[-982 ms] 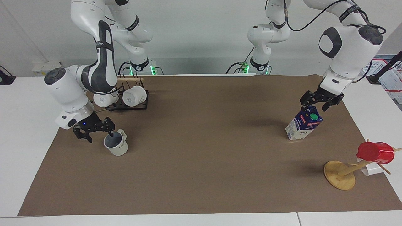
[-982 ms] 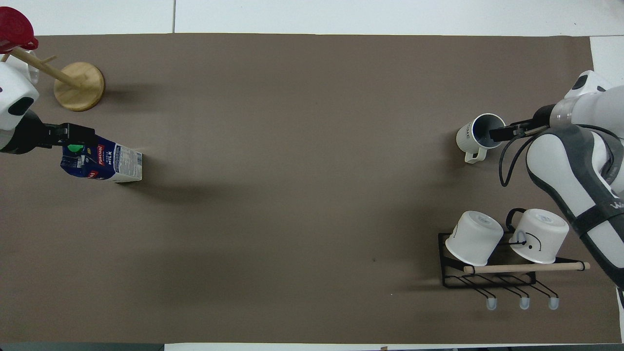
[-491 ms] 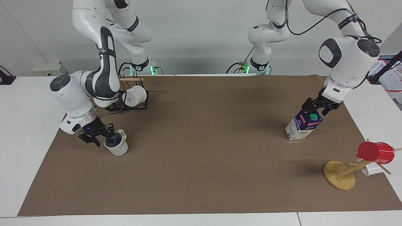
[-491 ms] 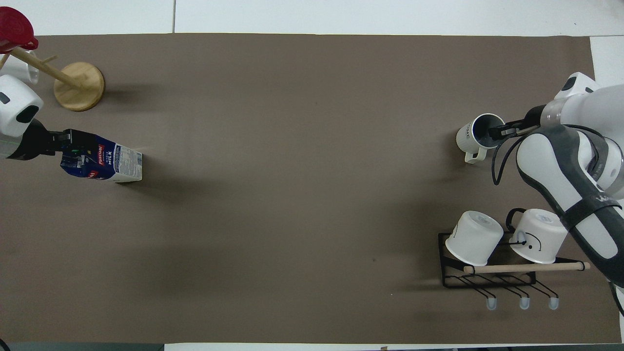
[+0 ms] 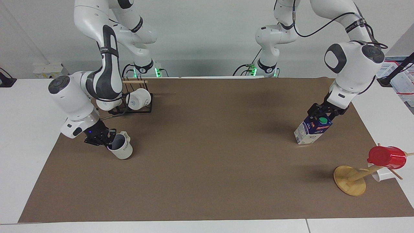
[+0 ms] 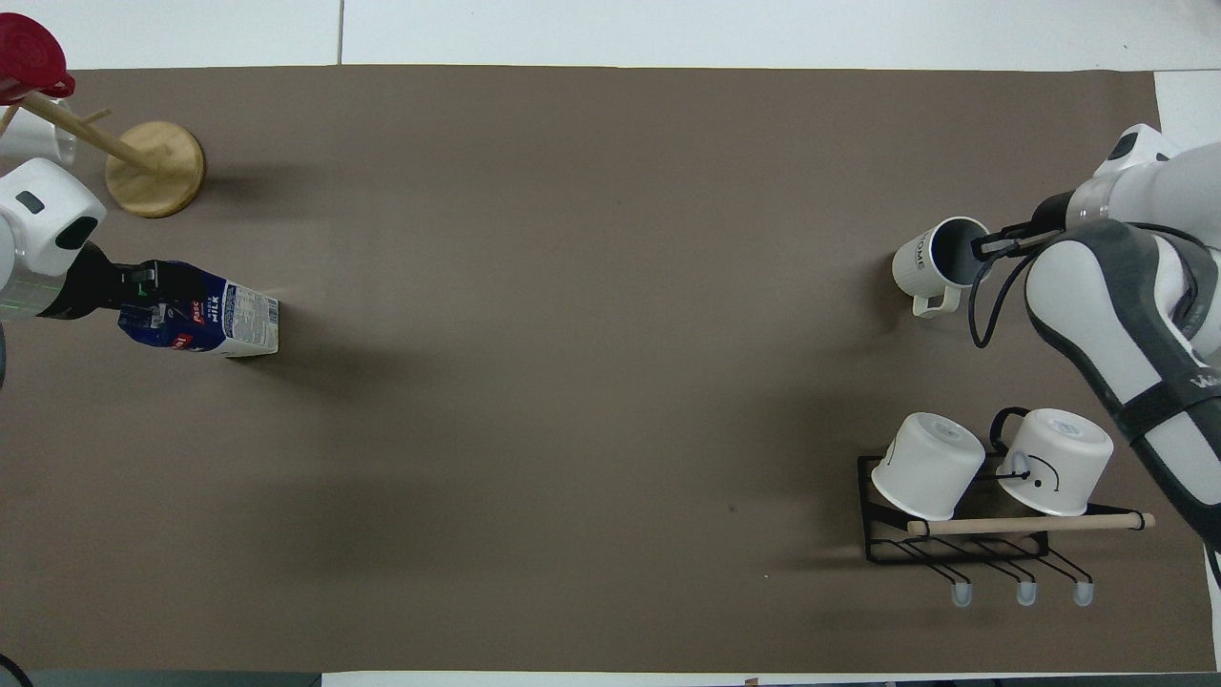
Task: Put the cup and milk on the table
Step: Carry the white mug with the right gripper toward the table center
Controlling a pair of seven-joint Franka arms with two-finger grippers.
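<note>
Fingers of the right gripper pinch the cup rim at frame left, those of the left gripper straddle the milk top unclosed at right; closing there seems next.

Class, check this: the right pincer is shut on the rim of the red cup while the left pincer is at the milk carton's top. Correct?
One slip: the facing view shows the right pincer shut on the white cup, not a red one. The left pincer is indeed at the milk carton top.

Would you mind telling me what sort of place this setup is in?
Probably a robotics lab: two arms fixed at a white table under a brown sheet, with staged props such as a mug rack and a wooden cup stand.
</note>
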